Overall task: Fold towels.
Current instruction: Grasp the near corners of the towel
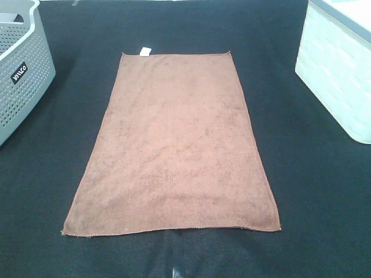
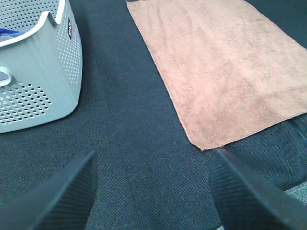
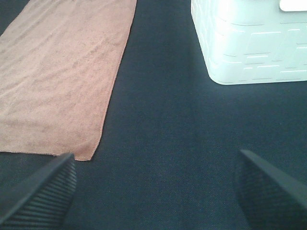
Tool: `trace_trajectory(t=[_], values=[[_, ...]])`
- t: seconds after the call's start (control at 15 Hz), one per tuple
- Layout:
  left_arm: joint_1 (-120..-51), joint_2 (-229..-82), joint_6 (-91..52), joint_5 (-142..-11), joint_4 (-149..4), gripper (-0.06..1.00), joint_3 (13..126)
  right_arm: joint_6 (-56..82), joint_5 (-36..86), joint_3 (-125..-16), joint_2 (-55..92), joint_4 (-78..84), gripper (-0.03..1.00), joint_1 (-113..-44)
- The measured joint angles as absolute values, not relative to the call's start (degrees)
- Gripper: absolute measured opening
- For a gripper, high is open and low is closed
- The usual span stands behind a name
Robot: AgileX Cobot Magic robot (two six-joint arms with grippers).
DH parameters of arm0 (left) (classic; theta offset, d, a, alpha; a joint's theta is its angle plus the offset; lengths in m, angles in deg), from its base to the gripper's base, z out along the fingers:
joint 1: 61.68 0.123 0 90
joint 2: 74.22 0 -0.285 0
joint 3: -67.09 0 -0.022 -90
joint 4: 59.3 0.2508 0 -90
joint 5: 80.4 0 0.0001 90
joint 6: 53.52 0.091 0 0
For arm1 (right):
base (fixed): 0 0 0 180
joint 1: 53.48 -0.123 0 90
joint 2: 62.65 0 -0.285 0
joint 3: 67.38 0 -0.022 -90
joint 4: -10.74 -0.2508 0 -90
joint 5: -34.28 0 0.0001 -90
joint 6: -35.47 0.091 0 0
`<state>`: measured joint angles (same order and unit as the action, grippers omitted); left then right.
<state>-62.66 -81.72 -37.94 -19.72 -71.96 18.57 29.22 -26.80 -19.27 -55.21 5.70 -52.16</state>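
Note:
A reddish-brown towel (image 1: 174, 145) lies flat and fully spread on the dark table, long side running away from me, with a small white tag (image 1: 144, 51) at its far left corner. It also shows in the left wrist view (image 2: 220, 67) and the right wrist view (image 3: 57, 76). My left gripper (image 2: 153, 191) is open and empty, hovering over bare table near the towel's near left corner. My right gripper (image 3: 153, 187) is open and empty, over bare table near the towel's near right corner. Neither gripper shows in the exterior high view.
A grey perforated basket (image 1: 20, 69) stands at the far left, also seen in the left wrist view (image 2: 38, 76). A pale mint basket (image 1: 339, 69) stands at the far right, also in the right wrist view (image 3: 249, 43). Dark cloth (image 1: 313, 191) covers the table.

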Motion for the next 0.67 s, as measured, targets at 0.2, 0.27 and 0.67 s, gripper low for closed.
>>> trace_trajectory(t=[0.2,0.27,0.67], values=[[-62.66,-81.72,-37.94,-19.72,-71.96,0.64,18.57,29.22,-26.80,-19.27,-55.21,5.70,0.83,-52.16],[-62.66,-81.72,-37.94,-19.72,-71.96,0.64,18.57,29.22,-26.80,-19.27,-55.21,5.70,0.83,-52.16],[-62.66,-81.72,-37.94,-19.72,-71.96,0.64,18.57,29.22,-26.80,-19.27,-55.21,5.70,0.83,-52.16]])
